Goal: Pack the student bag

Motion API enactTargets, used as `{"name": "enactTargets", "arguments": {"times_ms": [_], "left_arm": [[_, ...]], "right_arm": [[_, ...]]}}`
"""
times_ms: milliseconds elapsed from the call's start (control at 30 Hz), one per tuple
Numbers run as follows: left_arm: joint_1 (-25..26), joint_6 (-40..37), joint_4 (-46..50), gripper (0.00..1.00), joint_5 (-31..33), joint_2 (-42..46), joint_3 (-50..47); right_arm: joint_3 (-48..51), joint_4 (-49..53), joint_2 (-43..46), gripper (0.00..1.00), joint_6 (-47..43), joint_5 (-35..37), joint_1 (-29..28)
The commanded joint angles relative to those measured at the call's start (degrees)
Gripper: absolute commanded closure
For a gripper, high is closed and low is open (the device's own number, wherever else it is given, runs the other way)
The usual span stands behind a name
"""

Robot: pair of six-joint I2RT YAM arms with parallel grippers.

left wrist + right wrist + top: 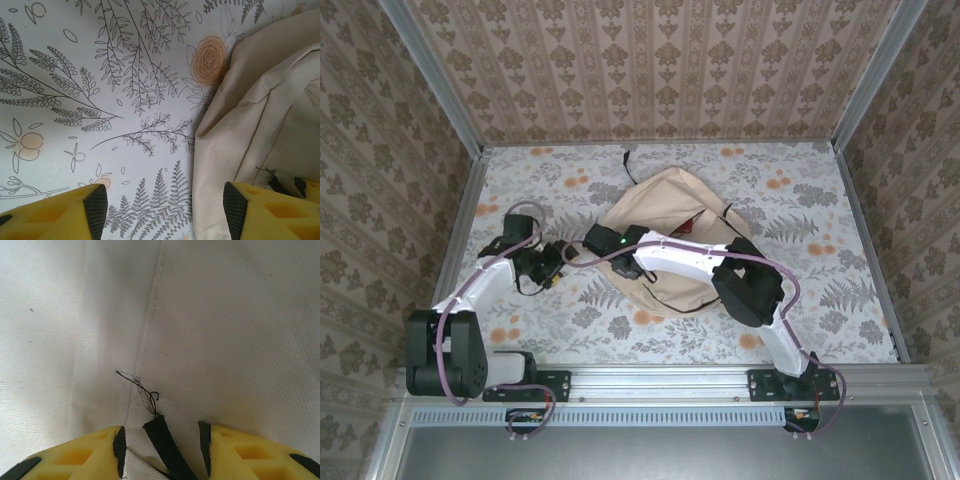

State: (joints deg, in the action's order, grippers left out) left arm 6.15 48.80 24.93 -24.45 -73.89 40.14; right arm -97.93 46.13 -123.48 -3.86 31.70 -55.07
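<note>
The floral table (800, 200) is shown with the student bag (665, 200) laid at its middle. The left gripper (165, 200) is held over the bag's left edge with jaws spread wide and nothing clamped. The right gripper (162, 440) is parted over the cream fabric; a black strap (170, 452) is seen between its fingers, clear of both, below a loose thread (142, 385).

The table (820, 215), covered in a floral print, carries the beige student bag (665, 200), slumped near its middle.
</note>
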Motion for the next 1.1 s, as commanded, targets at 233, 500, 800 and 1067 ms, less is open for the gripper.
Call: {"name": "enactTargets", "arguments": {"times_ms": [233, 500, 800, 1067], "left_arm": [[-0.33, -0.59, 0.43, 0.34, -0.91, -0.56, -0.28], [-0.27, 0.11, -0.35, 0.34, -1.78, -0.48, -0.25], [1.47, 1.69, -3.36, 0.33, -4.52, -0.72, 0.28], [9.4, 6.23, -14.34, 0.38, -8.98, -4.39, 1.54]], "right_arm": [[-0.13, 0.48, -2.4, 0.65, -5.32, 9.37, -0.21], [2.01, -5.6, 4.02, 0.9, -3.16, 9.8, -0.24], [6.37, -9.42, 10.56, 0.98, 0.81, 11.22, -0.06], [10.53, -11.51, 15.48, 1.0, 5.79, 8.31, 1.62]]}}
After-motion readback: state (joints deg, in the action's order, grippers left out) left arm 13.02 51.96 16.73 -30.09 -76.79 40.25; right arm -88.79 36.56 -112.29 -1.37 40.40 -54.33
